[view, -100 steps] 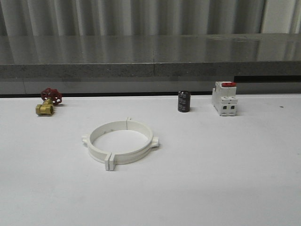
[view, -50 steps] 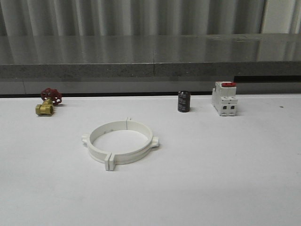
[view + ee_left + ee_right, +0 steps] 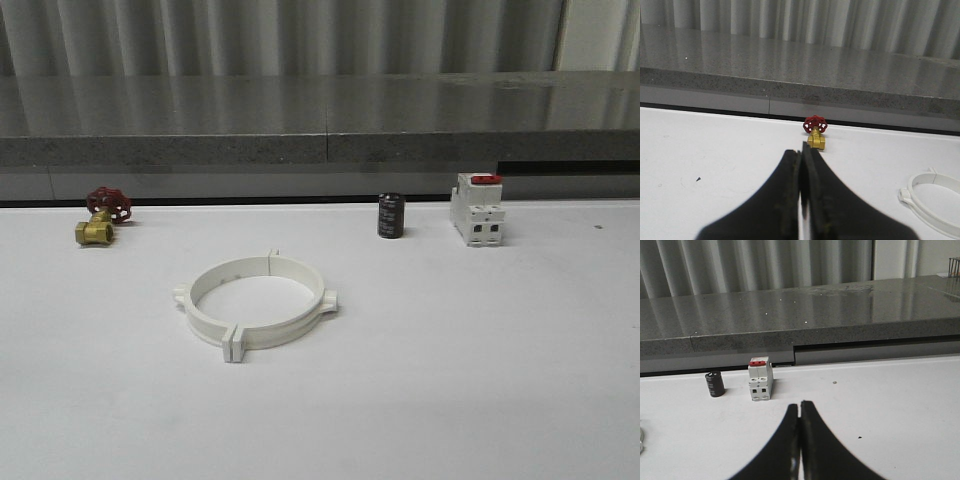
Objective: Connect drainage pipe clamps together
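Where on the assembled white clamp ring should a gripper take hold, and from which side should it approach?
Grip the drainage pipe clamps across the thin band, one finger inside the ring and one outside, coming from above. The ring lies flat on the table, so its upright wall is probably the easiest hold. Avoid the protruding tabs.

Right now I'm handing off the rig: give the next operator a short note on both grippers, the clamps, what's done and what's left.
Left gripper: shut, empty, off the work, pointing toward the valve.
Right gripper: shut, empty, pointing toward the breaker and the capacitor.
Clamps: both half-rings lie flat mid-table, tabs meeting at the near and far seams, forming one closed ring.
Done: the halves look joined; neither gripper touches them.
Left: confirm the seams are fully seated, which the pictures cannot settle. Otherwise nothing obvious remains.
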`<state>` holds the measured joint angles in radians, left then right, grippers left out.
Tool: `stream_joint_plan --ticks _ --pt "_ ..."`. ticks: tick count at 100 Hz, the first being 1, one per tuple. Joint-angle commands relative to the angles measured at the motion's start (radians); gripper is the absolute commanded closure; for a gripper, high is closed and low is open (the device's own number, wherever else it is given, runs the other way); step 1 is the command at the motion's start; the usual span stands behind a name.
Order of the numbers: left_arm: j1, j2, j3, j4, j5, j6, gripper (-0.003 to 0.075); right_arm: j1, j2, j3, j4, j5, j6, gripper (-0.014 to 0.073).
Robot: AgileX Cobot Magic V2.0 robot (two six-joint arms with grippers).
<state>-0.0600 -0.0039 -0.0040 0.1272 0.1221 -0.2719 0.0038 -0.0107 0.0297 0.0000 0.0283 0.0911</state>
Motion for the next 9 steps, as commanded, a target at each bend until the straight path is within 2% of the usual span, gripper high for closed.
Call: stream_joint_plan --ticks 1,9 --pt "0.002 -0.033 0.046 -0.007 -0.085 -0.011 0.0741 -0.008 -0.018 -0.021 0.0 -0.084 -0.011 0.0661" --pt "0.002 -0.033 0.046 -0.007 -0.085 -0.011 0.0741 -0.008 -0.018 -0.021 0.0 -0.084 -0.011 0.0661"
